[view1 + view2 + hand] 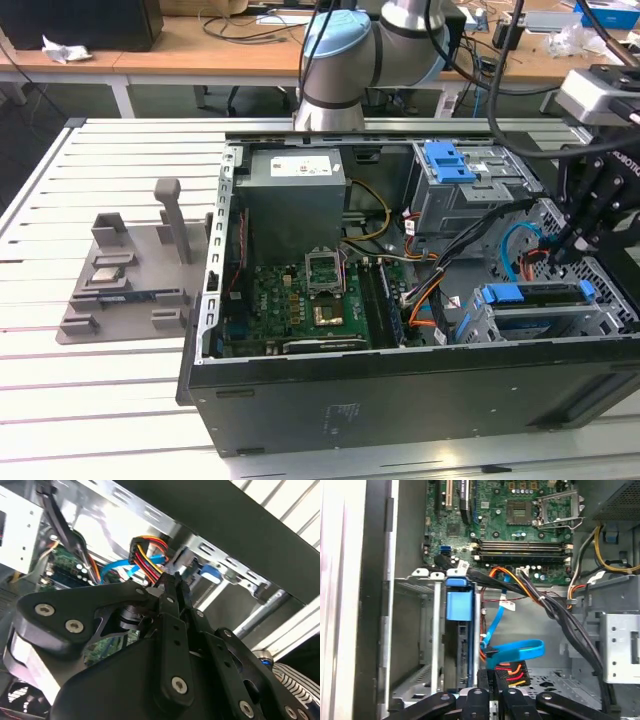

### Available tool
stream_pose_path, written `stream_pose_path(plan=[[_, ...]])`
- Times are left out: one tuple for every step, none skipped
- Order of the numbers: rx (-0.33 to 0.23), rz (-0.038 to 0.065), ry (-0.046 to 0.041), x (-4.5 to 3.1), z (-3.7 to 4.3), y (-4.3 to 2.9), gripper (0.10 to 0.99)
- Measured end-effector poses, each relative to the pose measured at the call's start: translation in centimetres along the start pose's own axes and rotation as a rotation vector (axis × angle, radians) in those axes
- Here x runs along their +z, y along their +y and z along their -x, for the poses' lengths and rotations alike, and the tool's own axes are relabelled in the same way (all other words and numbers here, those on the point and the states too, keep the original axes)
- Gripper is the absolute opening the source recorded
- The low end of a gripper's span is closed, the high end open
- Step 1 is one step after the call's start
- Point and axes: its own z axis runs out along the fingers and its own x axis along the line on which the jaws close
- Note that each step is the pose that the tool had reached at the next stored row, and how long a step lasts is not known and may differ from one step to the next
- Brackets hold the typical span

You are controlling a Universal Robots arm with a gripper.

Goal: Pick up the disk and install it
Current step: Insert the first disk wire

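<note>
Just beside the clenched claw (492, 677) sits the disk (535, 296), seated in its cage (600, 318), with coloured cables (512, 667) touching the fingertips.

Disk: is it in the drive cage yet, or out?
In. The disk sits slotted in the drive cage, its blue rail along the top edge. The gripper hangs just above it, closed on something thin.

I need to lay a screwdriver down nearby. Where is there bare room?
The slatted table is bare in front of the grey fixture and beyond it. Inside the computer case it is crowded: cables, and the claw by the drive cage.
</note>
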Motion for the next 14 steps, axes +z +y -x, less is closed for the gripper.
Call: stream_pose_path(plan=[[0.000,0.000,-0.0001,0.10,-0.41,0.01,0.169],[-0.001,0.000,-0.0001,0.18,-0.69,0.01,0.169],[-0.001,0.000,0.0000,0.41,-1.07,0.01,0.169],[-0.002,0.000,-0.0001,0.65,-1.15,0.01,0.169],[-0.002,0.000,-0.0001,0.89,-1.21,0.02,0.169],[-0.002,0.000,0.0000,0.97,-1.30,0.03,0.169],[-0.002,0.000,0.0000,1.00,-1.41,0.06,0.169],[-0.002,0.000,0.0000,1.04,-1.60,0.12,0.169],[-0.002,0.000,0.0001,1.05,-1.67,0.20,0.169],[-0.002,0.000,0.0001,1.06,-1.76,0.26,0.169],[-0.002,0.000,0.0000,1.10,-1.76,0.28,0.169],[-0.002,0.000,0.0002,1.11,-1.76,0.28,0.169],[-0.002,0.000,0.0002,1.13,-1.77,0.28,0.169],[-0.001,0.000,-0.0003,1.20,-1.74,0.29,0.169]])
